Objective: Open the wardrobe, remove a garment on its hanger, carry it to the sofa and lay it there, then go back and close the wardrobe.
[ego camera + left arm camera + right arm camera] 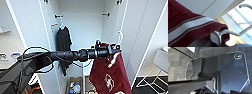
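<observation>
The wardrobe (82, 25) stands open. The left tool (113, 50) is clenched on the white hanger (120, 37), and the dark red varsity jacket (110, 75) hangs from it just in front of the wardrobe. A black T-shirt (63, 42) hangs inside. I cannot tell the right tool's state.

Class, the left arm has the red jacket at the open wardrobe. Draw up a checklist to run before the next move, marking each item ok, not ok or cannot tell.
1. Wardrobe doors open: ok.
2. Left end effector at the jacket's collar: ok.
3. End effector firmly shut on the hanger: cannot tell.
4. Hanger hook off the rail: ok, it stands free in front of the right door.
5. Jacket apart from the black shirt: ok.
6. Jacket hem above the items on the wardrobe floor: cannot tell.
</observation>
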Controlling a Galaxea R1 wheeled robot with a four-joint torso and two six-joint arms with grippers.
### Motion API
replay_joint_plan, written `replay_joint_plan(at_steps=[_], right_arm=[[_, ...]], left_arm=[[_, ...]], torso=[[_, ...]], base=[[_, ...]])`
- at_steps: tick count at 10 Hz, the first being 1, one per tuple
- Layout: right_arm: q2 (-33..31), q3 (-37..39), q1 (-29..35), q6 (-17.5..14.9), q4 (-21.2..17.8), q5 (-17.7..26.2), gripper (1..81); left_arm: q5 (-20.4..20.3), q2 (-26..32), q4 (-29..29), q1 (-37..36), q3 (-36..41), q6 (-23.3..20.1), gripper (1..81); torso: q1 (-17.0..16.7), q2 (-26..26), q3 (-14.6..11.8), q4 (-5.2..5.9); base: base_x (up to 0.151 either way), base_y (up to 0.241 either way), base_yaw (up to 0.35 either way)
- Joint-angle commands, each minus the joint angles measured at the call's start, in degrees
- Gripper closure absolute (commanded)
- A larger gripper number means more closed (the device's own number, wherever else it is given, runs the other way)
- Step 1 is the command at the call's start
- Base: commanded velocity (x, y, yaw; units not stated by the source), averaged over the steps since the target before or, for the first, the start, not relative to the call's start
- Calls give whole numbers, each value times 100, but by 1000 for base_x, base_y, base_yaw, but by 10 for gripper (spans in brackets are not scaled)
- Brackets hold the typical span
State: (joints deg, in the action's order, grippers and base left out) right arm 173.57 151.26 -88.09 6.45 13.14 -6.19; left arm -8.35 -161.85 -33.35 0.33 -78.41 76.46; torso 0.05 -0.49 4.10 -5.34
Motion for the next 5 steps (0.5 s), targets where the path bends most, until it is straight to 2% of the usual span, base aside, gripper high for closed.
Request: replay_joint_plan(at_steps=[1,5], right_arm=[[-4,-19,261,14,-49,259,10],[-4,-19,269,14,-49,268,10]], left_arm=[[-369,39,-189,-1118,142,-184,811],[-369,-32,-136,-1118,71,-149,811]], torso=[[0,0,0,0],[0,0,0,0]], base=[[0,0,0],[0,0,0]])
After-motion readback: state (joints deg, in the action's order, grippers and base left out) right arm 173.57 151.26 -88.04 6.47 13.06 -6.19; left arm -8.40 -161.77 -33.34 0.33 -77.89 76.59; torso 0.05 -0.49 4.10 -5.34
